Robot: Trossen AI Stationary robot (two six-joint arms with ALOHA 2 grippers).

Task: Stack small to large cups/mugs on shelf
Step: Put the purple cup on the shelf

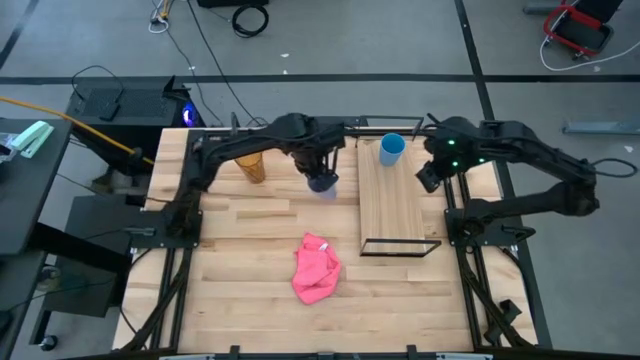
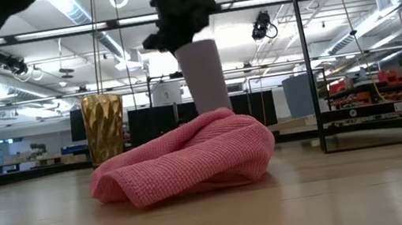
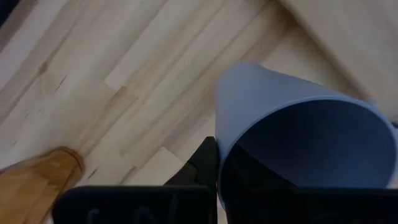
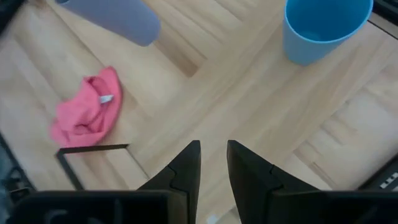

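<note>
My left gripper [image 1: 322, 172] is shut on the lavender cup [image 1: 322, 184], between the amber cup [image 1: 253, 166] and the shelf board [image 1: 392, 205]. The lavender cup shows in the low view [image 2: 204, 76] with its rim higher than the amber cup's [image 2: 104, 128], and its base hidden behind the pink cloth [image 2: 185, 163]. The light blue cup [image 1: 391, 148] stands upright on the shelf's far end. My right gripper [image 4: 213, 152] hovers over the shelf's right side, fingers slightly apart and empty. My left gripper holds the lavender cup by its rim [image 3: 219, 140], coming from above and pointing down. One finger [image 3: 202, 163] lies against the outside of the wall; the other is hidden inside the cup. The cup hangs below the fingers, nearly upright, mouth up.
The pink cloth [image 1: 316, 268] lies crumpled on the table's near middle. The shelf's black frame [image 1: 400, 247] stands up at its near end and shows at the right in the low view [image 2: 308, 72]. Bare tabletop lies left of the cloth.
</note>
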